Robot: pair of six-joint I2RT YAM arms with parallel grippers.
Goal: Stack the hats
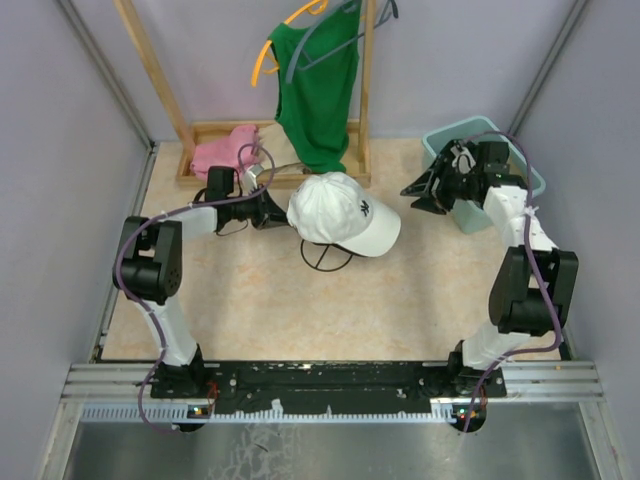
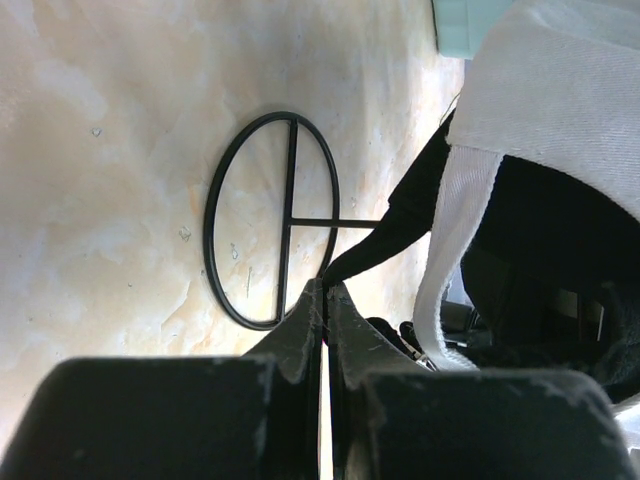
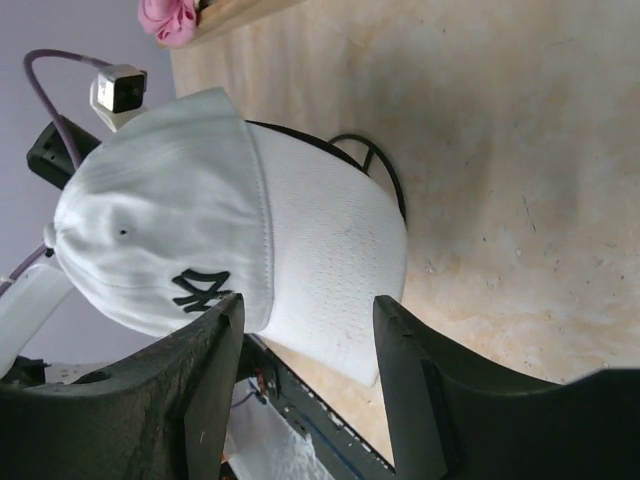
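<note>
A white cap with a dark emblem sits on top of a black wire stand in the middle of the table; it also shows in the right wrist view. In the left wrist view a black cap shows under the white cap. My left gripper is at the stack's left side, shut on a black edge of that cap, above the stand's ring. My right gripper is open and empty, right of the stack. The tan cap is out of view.
A teal bin stands at the back right, behind my right wrist. A wooden rack at the back holds a green shirt on an orange hanger. A pink cloth lies on the rack's base.
</note>
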